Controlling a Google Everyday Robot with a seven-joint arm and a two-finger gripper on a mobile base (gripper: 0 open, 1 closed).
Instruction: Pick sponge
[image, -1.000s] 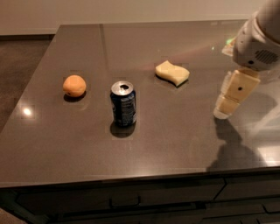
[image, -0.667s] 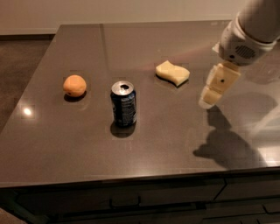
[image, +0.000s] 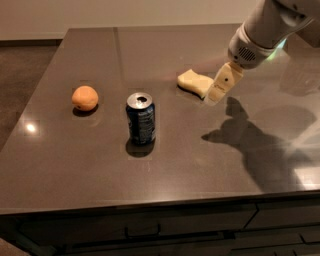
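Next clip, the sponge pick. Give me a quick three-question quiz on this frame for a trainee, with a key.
1. Multiple choice: which thing stands nearest the table's front edge? A) orange B) soda can C) sponge
2. True or false: the sponge is lifted off the table.
3. Short answer: the gripper hangs low over the table, toward the picture's right side. Which object is closest to it?
Key: 1 B; 2 false; 3 the sponge.
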